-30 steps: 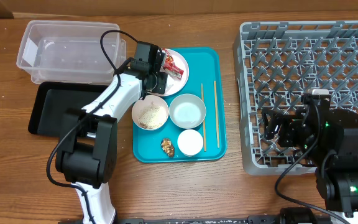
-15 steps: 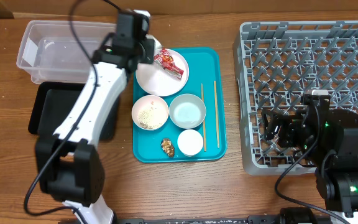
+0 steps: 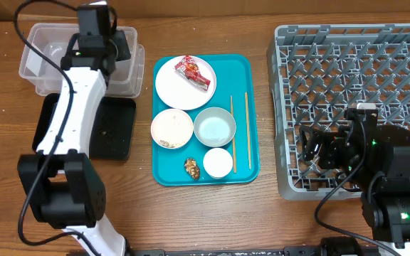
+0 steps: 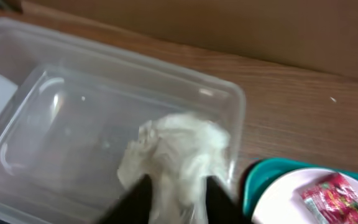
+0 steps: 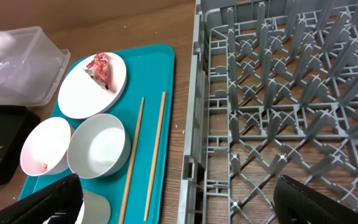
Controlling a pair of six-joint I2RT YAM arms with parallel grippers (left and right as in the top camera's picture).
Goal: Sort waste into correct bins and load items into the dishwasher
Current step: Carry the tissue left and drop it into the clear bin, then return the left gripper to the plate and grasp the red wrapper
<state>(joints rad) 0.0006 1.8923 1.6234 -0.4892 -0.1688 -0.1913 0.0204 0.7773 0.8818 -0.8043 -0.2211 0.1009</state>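
Note:
My left gripper (image 4: pixel 178 202) hangs over the right end of the clear tub (image 3: pixel 48 60), jaws parted. A blurred clump of white tissue or paper (image 4: pixel 179 149) shows between and below its fingers, inside the tub (image 4: pixel 61 112). The red-and-white wrapper (image 3: pixel 196 73) lies on the white plate (image 3: pixel 180 92). A white bowl (image 3: pixel 171 129), a pale-blue bowl (image 3: pixel 214 126), a cup (image 3: pixel 218 162), a brown lump (image 3: pixel 192 168) and two chopsticks (image 3: pixel 233 134) rest on the teal tray. My right gripper (image 5: pixel 182 205) stands open and empty over the front left edge of the grey dish rack (image 3: pixel 354 71).
The black tray (image 3: pixel 112 128) lies just in front of the clear tub, partly under my left arm. The teal tray (image 3: pixel 248 67) sits between the bins and the rack. Bare wooden table (image 3: pixel 262 220) runs along the front edge.
My left arm has swung left from above the plate to above the clear tub. Its jaws, shut before, have parted. The right arm has not moved.

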